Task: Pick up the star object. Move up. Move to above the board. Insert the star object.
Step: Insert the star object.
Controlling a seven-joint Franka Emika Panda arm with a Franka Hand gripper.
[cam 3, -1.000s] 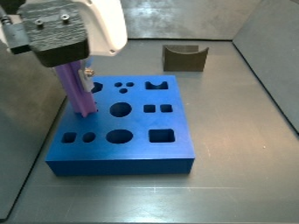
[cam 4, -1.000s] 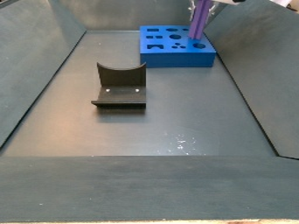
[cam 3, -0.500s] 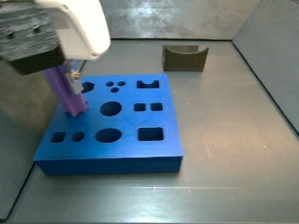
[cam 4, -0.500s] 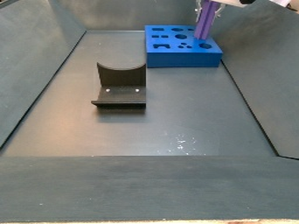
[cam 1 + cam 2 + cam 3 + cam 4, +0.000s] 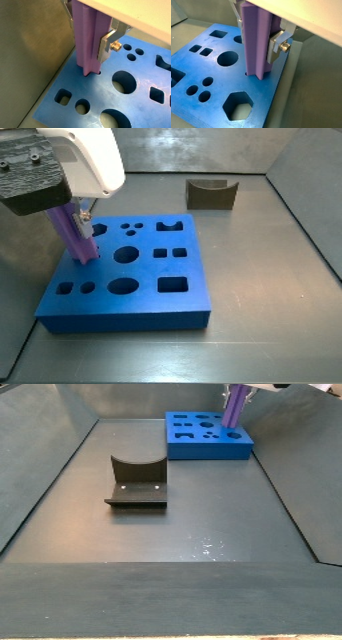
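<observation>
So we're on the last step, the insert. Our gripper [image 5: 93, 37] has its jaws clamped on the purple star post [image 5: 87, 40], upright over one long edge of the blue board [image 5: 127, 288]. In both wrist views the tip sits right at its hole. Next we'd push straight down, keeping the star points lined up so it doesn't jam.

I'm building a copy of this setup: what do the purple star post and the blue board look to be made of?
The star object, clamped in the hand over the board's edge, looks like matte purple plastic, possibly printed: even colour, no gloss. The board looks like solid blue plastic with a slight sheen; a wrist view shows faint pale scuffs on its top. Neither can be confirmed from looks alone.
</observation>
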